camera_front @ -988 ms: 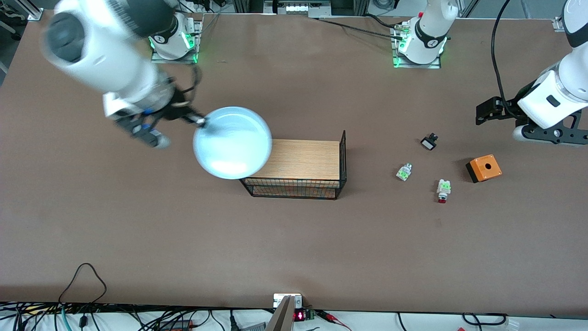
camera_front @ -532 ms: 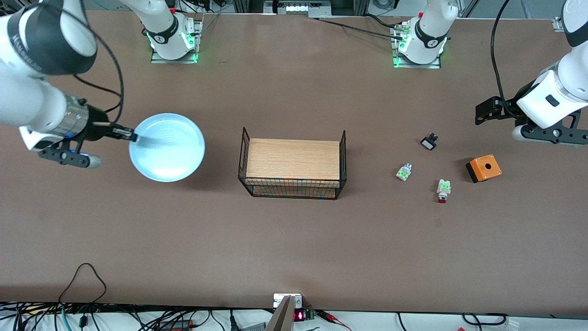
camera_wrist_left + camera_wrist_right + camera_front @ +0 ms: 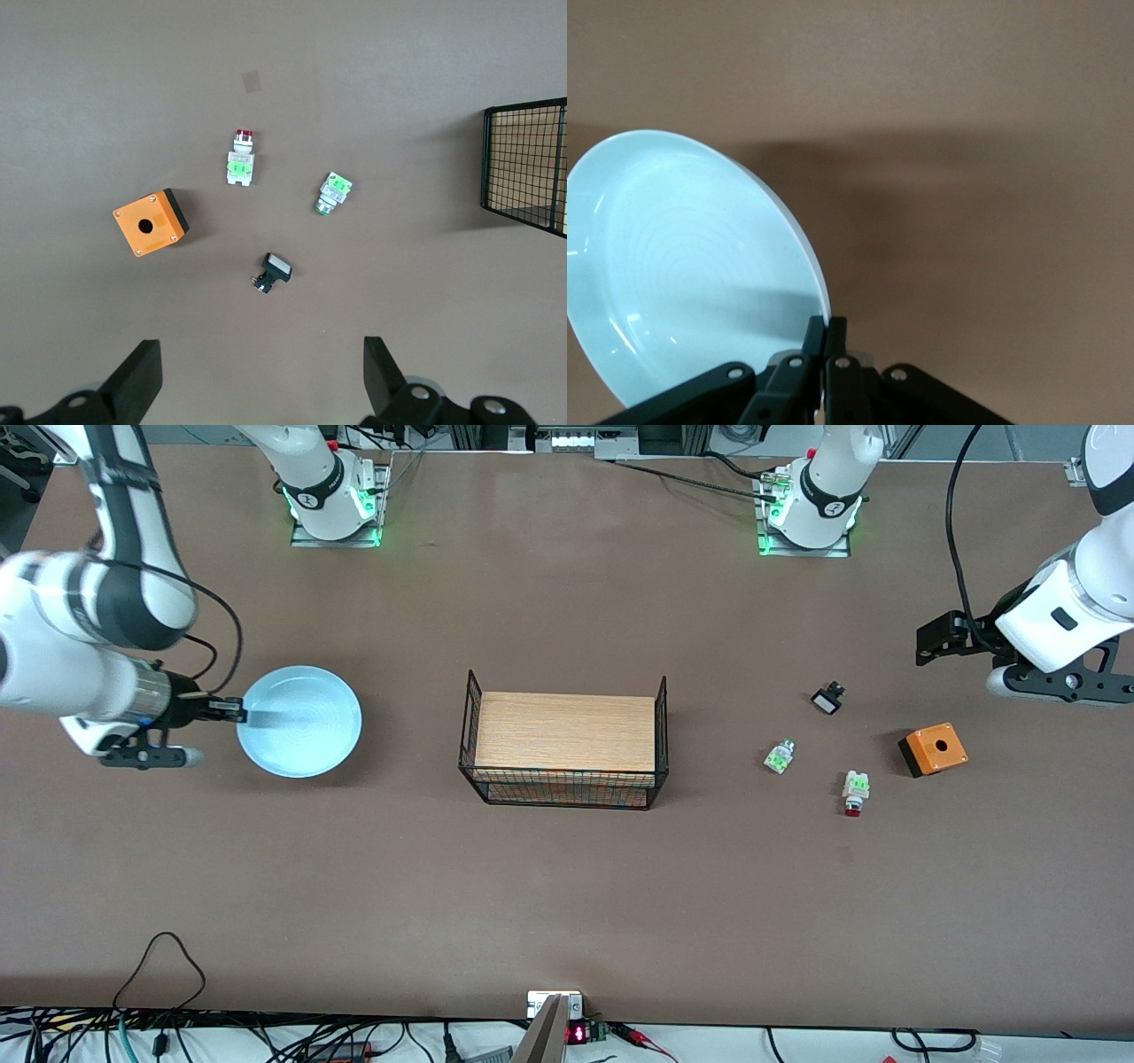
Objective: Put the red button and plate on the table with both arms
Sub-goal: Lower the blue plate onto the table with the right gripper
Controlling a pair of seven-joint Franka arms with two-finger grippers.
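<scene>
My right gripper (image 3: 232, 709) is shut on the rim of the pale light-blue plate (image 3: 301, 722) and holds it low over the brown table (image 3: 567, 886) toward the right arm's end; in the right wrist view the fingers (image 3: 825, 335) pinch the plate's edge (image 3: 682, 274). The red button (image 3: 855, 790) lies on the table toward the left arm's end, near the orange box; it also shows in the left wrist view (image 3: 241, 159). My left gripper (image 3: 939, 639) is open and empty, up over the table's end above the orange box; its wrist view shows the spread fingers (image 3: 133, 381).
A wood-floored black wire basket (image 3: 567, 748) stands mid-table. An orange box with a hole (image 3: 933, 749), a green-and-clear piece (image 3: 779, 756) and a small black-and-white part (image 3: 828, 697) lie near the red button.
My right arm has swung the plate away from the basket toward the right arm's end of the table and lowered it. The left arm has not moved.
</scene>
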